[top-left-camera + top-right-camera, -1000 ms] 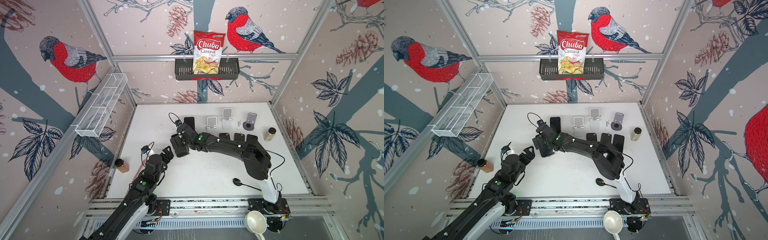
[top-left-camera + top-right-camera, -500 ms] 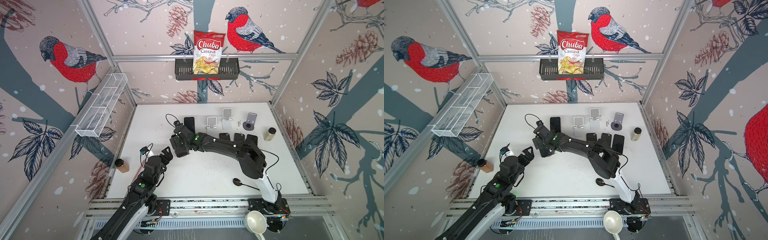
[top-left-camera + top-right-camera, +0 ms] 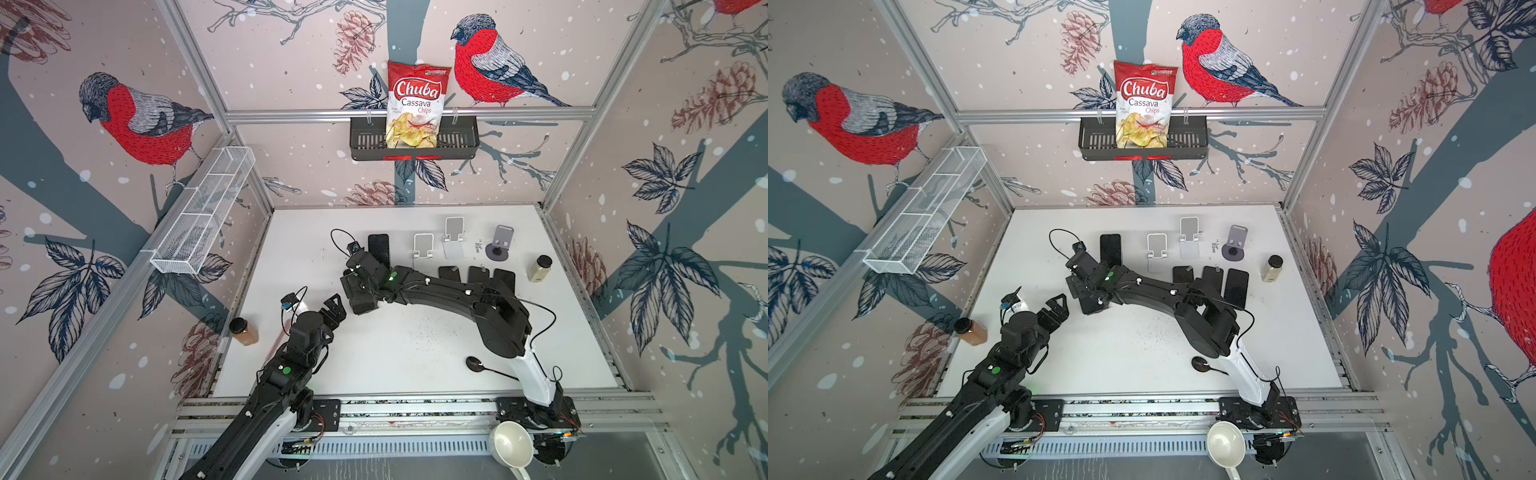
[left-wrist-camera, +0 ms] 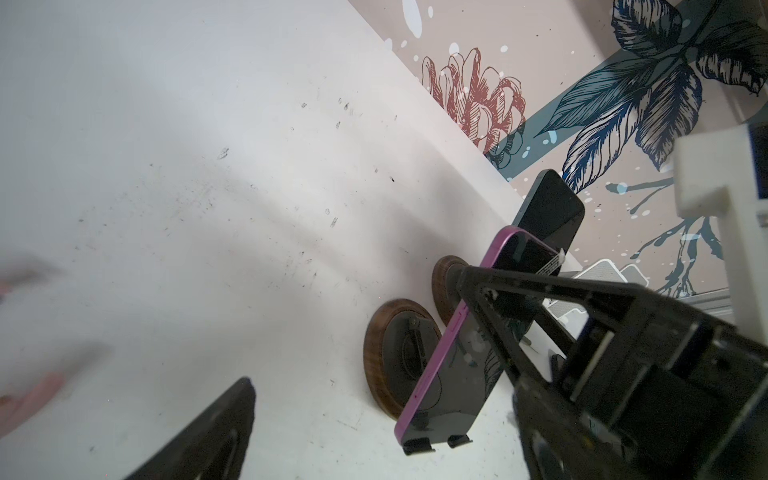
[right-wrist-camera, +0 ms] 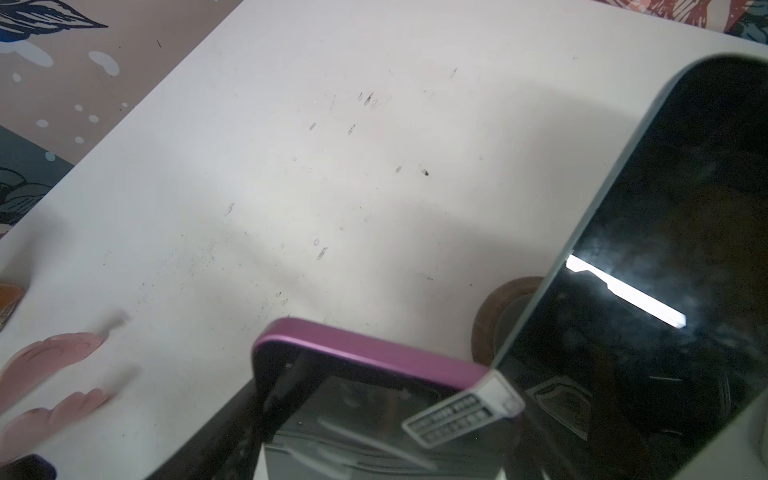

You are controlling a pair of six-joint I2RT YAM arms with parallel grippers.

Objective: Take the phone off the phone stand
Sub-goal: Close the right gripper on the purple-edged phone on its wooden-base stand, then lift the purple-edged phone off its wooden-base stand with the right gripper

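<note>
A purple-edged phone [image 4: 453, 374] [image 5: 374, 353] leans on a black phone stand with a round wooden base [image 4: 374, 361], left of the table's middle. My right gripper [image 3: 358, 291] [image 3: 1086, 295] [image 5: 370, 395] reaches across and straddles the phone's top end. A white label [image 5: 478, 407] sits at one upper corner and a dark finger lies along the opposite edge. Whether both fingers press on the phone does not show. In both top views the arm hides most of the phone. My left gripper [image 3: 334, 305] [image 3: 1057, 306] [image 4: 382, 449] hangs open just left of the stand, holding nothing.
A second dark phone [image 3: 378, 249] [image 5: 665, 249] stands right behind on another wooden-based stand. Further right are three empty stands [image 3: 423, 245] and three flat phones [image 3: 478, 274]. An amber jar [image 3: 243, 332], a pale jar [image 3: 539, 268] and a black spoon [image 3: 476, 363] also lie about.
The right arm's elbow has swung a little to the left while its gripper stayed over the phone. The left arm has hardly moved.
</note>
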